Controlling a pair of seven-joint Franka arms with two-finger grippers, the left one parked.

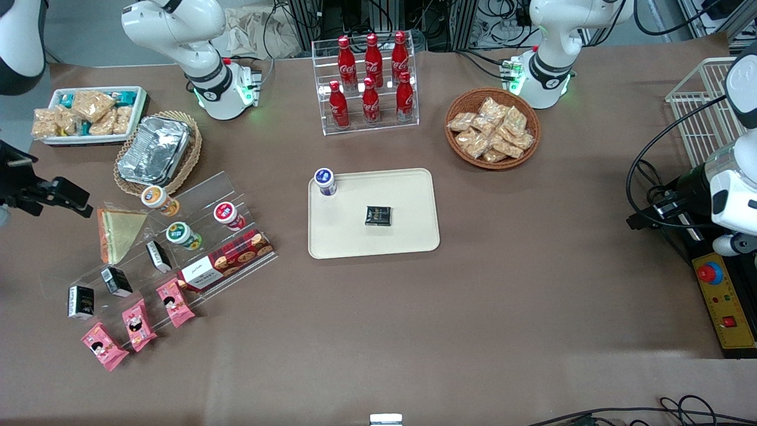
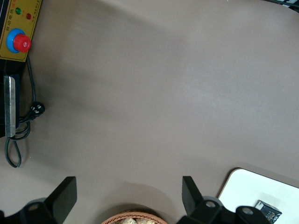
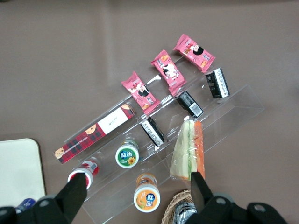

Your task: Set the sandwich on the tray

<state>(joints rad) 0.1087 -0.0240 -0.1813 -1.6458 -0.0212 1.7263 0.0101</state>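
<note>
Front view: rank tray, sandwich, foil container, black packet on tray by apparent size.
1. tray
2. foil container
3. sandwich, smaller than the foil container, though not by much
4. black packet

The gripper hangs open above the sandwich and the clear stepped stand.

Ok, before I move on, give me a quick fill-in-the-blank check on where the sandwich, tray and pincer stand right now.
1. The sandwich lies on the clear acrylic ____, not on the tray.
2. The tray already holds a small black packet and a cup with a ____ lid.
3. The pincer hovers above the sandwich with its fingers ____.
4. The wicker basket next to the sandwich holds a ____ container.

Missing words: display stand; blue; open; foil
</note>
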